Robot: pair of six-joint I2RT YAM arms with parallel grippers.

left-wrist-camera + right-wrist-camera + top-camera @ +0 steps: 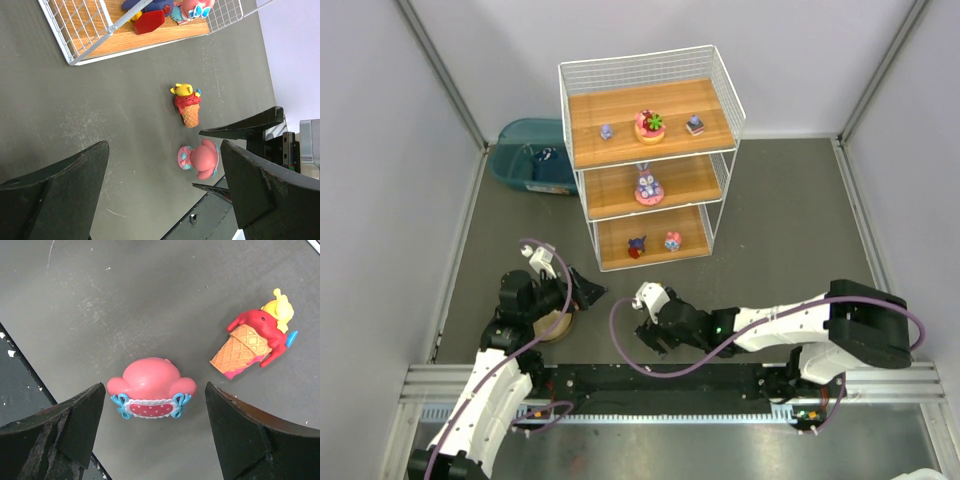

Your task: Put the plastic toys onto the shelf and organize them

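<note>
A pink figurine [151,385] with blue bows lies on the dark table between the open fingers of my right gripper [154,396], not touching either. It also shows in the left wrist view [201,159]. An ice-cream-cone toy [252,342] with a red and yellow top lies beside it, to the right. My left gripper [165,187] is open and empty, facing both toys from the left. In the top view the shelf [650,155] holds a flower-topped disc [650,126], a bunny [647,185] and several small figures. My right gripper [653,322] covers the two floor toys there.
A teal bin [532,157] stands left of the shelf. A tan bowl [553,326] sits under my left arm [520,300]. The shelf's bottom tier [100,35] lies close ahead of my left gripper. The table's near edge and black rail [670,385] lie just behind both grippers.
</note>
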